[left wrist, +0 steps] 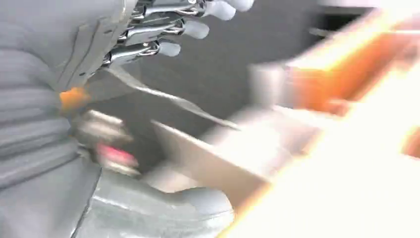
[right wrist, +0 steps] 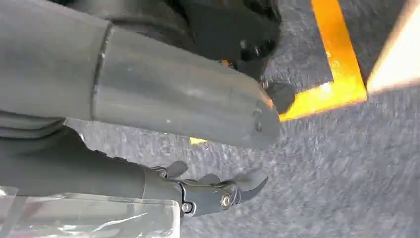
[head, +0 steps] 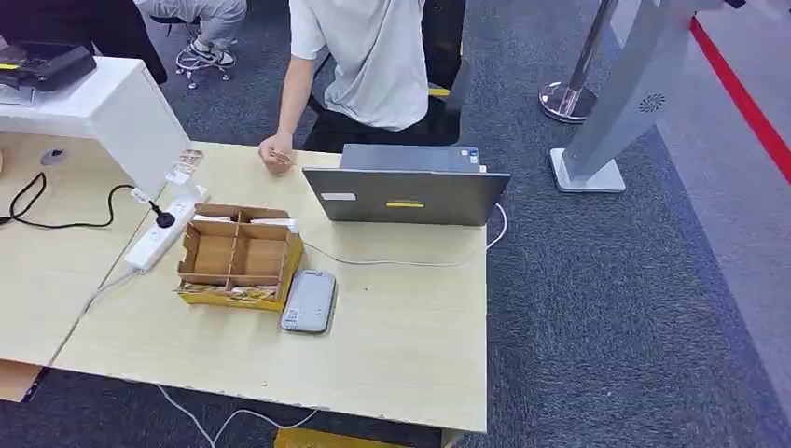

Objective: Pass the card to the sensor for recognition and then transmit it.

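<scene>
Card first: neither hand has one. Left fingers (left wrist: 193, 29) are spread apart, with a wide gap down to the thumb (left wrist: 173, 208) and nothing in between. That view is badly smeared, so I can't tell what the bright shapes past the left hand (left wrist: 99, 74) are. Right fingers (right wrist: 218, 193) are loosely bent and well clear of the thumb, also holding nothing. The right hand (right wrist: 148, 109) hangs over carpet and a strip of yellow floor tape (right wrist: 341, 59). My guess is that arm is just parked while the other one does the job.

The card itself is probably the thin thing in the person's hand. It's too small to be sure.

The sensor (head: 309, 301) lies flat on the tabletop (head: 392, 345), touching or just beside the box on its right. That keeps the trip from handover to reader short.

Beyond that there's a laptop (head: 406, 194) with its back to the robot. A person sits behind it with one hand (head: 276, 154) resting on the far edge, maybe holding something thin, and is likely the one who hands over the card. A power strip (head: 159, 235) lies left of the box.

So I'd say it's at the very start, with the handover not yet done.
</scene>
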{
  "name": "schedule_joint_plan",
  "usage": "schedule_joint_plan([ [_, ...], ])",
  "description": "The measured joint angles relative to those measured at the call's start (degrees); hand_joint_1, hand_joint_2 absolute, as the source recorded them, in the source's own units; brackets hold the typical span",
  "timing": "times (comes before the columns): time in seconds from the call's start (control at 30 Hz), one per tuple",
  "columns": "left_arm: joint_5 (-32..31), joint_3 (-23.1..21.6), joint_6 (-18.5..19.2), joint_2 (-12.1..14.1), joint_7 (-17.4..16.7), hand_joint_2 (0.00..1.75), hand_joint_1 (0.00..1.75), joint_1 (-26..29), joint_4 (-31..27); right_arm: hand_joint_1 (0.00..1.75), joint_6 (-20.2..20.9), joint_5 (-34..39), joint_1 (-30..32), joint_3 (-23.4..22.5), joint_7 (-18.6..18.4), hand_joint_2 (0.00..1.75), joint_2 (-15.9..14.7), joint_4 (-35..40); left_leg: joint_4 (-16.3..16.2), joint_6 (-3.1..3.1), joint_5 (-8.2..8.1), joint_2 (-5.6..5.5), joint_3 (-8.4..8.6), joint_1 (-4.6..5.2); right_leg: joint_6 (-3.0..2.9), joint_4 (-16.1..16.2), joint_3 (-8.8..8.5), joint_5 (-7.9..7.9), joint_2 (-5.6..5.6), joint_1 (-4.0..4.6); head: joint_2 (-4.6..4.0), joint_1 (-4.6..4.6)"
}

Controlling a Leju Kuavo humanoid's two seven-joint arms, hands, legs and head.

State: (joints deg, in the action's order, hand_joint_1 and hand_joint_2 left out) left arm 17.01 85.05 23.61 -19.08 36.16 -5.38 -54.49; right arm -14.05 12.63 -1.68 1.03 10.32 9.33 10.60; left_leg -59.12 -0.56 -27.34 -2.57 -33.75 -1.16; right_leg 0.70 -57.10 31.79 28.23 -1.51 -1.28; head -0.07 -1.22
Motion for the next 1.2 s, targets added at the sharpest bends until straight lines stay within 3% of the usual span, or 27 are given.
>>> schedule_joint_plan([
  [0.07,8.18,-0.43,-3.01,0.89,-6.03,1.75,0.0,-0.08,-9.18,0.0,1.15,-1.31,-0.06,1.35,-0.15,0.0,-0.26,0.0,0.01,-0.06,-0.03,0.07,0.09,-0.01,-0.02,-0.01,-0.01,-0.01,-0.07,0.02,0.0,0.04],
  [0.1,9.9,-0.89,-3.84,1.83,-6.56,1.75,0.0,0.08,-11.59,0.0,1.24,-1.37,-0.06,1.74,-0.15,0.0,-0.33,0.0,0.01,-0.14,0.02,0.06,0.09,-0.02,-0.03,-0.03,-0.01,0.0,-0.06,0.02,0.0,0.13],
  [0.2,10.95,-2.47,-4.35,2.62,-5.18,1.75,0.0,0.8,-17.05,0.0,1.24,-1.46,-0.13,2.51,-0.17,0.0,-0.44,-0.07,0.02,-0.16,0.03,-0.06,0.07,-0.02,-0.07,-0.05,-0.04,0.04,0.01,0.02,0.0,0.24],
  [0.3,12.4,-4.0,-1.66,3.17,-1.07,1.75,0.0,1.48,-19.28,0.0,1.53,-2.31,-0.19,3.39,-0.35,0.0,-0.46,-0.11,0.02,-0.15,0.03,-0.04,0.06,-0.03,-0.08,-0.05,-0.04,0.04,0.0,0.02,0.0,0.15],
  [0.4,15.11,-6.6,2.01,8.18,2.9,1.75,0.0,1.2,-19.23,0.0,2.68,-3.84,-0.23,4.52,-0.7,0.0,-0.46,-0.17,0.01,-0.17,0.04,-0.02,0.1,-0.04,-0.08,-0.05,0.08,0.04,0.0,0.04,0.0,-0.02],
  [0.53,13.61,-9.86,5.42,17.36,3.67,1.75,0.0,-1.84,-16.0,0.0,4.37,-5.59,-0.4,6.34,-1.51,0.0,-0.59,-0.24,0.03,-0.35,0.16,-0.11,0.12,-0.09,-0.24,-0.16,0.13,0.03,0.06,0.09,0.0,0.06],
  [0.57,10.26,-10.79,4.97,18.76,3.62,1.75,0.0,-2.83,-15.62,0.0,4.41,-5.72,-0.48,6.73,-1.73,1.75,-0.63,-0.26,0.02,-0.38,0.19,-0.1,0.12,-0.13,-0.32,-0.18,0.16,-0.02,0.06,0.13,0.0,0.13],
  [0.6,6.36,-11.46,3.29,18.58,3.05,1.75,0.0,-3.57,-16.81,0.0,4.45,-5.83,-0.54,6.92,-1.92,1.75,-0.63,-0.3,0.02,-0.43,0.24,-0.1,0.11,-0.13,-0.38,-0.2,0.18,-0.06,0.07,0.12,0.0,0.19],
  [0.63,0.24,-13.32,-1.7,16.49,0.42,1.75,0.0,-3.74,-22.53,0.0,4.5,-5.9,-0.57,7.1,-2.12,1.75,-0.72,-0.33,0.0,-0.42,0.24,-0.1,0.07,-0.14,-0.37,-0.19,0.16,-0.07,0.09,0.13,0.0,0.48],
  [0.7,-13.1,-21.5,-17.78,12.82,-2.5,1.75,0.0,-2.0,-35.36,0.0,4.91,-6.71,-0.66,7.69,-2.56,1.75,-0.87,-0.42,-0.03,-0.37,0.26,-0.08,0.03,-0.13,-0.3,-0.17,0.2,-0.13,0.07,0.08,0.0,0.26],
  [0.73,-19.32,-25.57,-24.1,13.05,-2.85,1.75,0.0,-1.38,-37.89,0.0,5.09,-7.14,-0.69,8.02,-2.76,1.75,-0.9,-0.42,-0.09,-0.36,0.26,-0.08,-0.05,-0.14,-0.26,-0.17,0.19,-0.2,0.09,0.11,0.0,0.2],
  [0.77,-31.67,-31.58,-33.42,14.91,-3.02,1.75,0.0,-1.34,-39.39,0.0,5.46,-7.97,-0.73,8.54,-3.3,1.75,-0.92,-0.44,-0.13,-0.33,0.28,-0.1,-0.12,-0.13,-0.23,-0.16,0.16,-0.26,0.12,0.12,0.0,0.02],
  [0.83,-54.34,-39.8,-47.05,20.39,-5.37,1.75,0.0,-2.27,-38.74,0.0,6.11,-9.11,-0.84,9.59,-3.74,1.75,-0.96,-0.46,-0.13,-0.29,0.32,-0.08,-0.07,-0.11,-0.24,-0.16,0.36,-0.27,0.12,0.1,0.0,-0.04],
  [0.87,-64.55,-43.49,-51.43,23.11,-8.15,1.75,0.0,-3.2,-37.48,0.0,6.33,-9.39,-0.89,9.92,-3.78,1.75,-0.96,-0.46,-0.12,-0.32,0.35,-0.08,-0.08,-0.1,-0.24,-0.17,0.36,-0.28,0.12,0.1,0.0,0.0],
  [0.9,-73.61,-47.21,-53.47,26.17,-12.31,1.75,0.0,-4.05,-36.19,0.0,6.6,-9.61,-0.93,10.27,-3.89,1.75,-0.96,-0.46,-0.11,-0.36,0.39,-0.09,-0.08,-0.12,-0.25,-0.2,0.36,-0.27,0.12,0.12,0.0,0.07],
  [0.93,-82.07,-51.66,-52.12,29.02,-17.44,1.75,0.0,-4.75,-35.0,0.0,6.79,-9.63,-1.01,10.62,-3.93,1.75,-0.98,-0.46,-0.1,-0.41,0.42,-0.1,-0.09,-0.14,-0.26,-0.25,0.35,-0.27,0.12,0.13,0.0,0.04],
  [1.0,-89.84,-59.07,-49.4,33.14,-25.24,1.75,0.0,-6.25,-33.63,0.0,7.01,-9.65,-1.21,10.95,-4.22,1.75,-1.01,-0.46,-0.09,-0.56,0.51,0.02,-0.19,-0.18,-0.45,-0.31,0.46,-0.43,-0.02,0.16,0.0,0.15],
  [1.07,-91.51,-64.92,-48.35,36.82,-29.05,1.75,0.0,-8.4,-32.18,0.0,7.05,-9.65,-1.18,11.27,-4.37,1.75,-1.09,-0.46,-0.09,-0.57,0.56,0.16,-0.27,-0.22,-0.55,-0.34,0.56,-0.52,-0.14,0.2,0.0,0.15],
  [1.2,-91.95,-72.51,-48.13,40.71,-30.76,1.75,0.0,-11.06,-30.03,0.0,6.86,-9.55,-1.21,11.49,-4.52,1.75,-1.14,-0.46,-0.09,-0.57,0.55,0.21,-0.27,-0.21,-0.55,-0.34,0.6,-0.51,-0.2,0.19,0.0,0.2],
])
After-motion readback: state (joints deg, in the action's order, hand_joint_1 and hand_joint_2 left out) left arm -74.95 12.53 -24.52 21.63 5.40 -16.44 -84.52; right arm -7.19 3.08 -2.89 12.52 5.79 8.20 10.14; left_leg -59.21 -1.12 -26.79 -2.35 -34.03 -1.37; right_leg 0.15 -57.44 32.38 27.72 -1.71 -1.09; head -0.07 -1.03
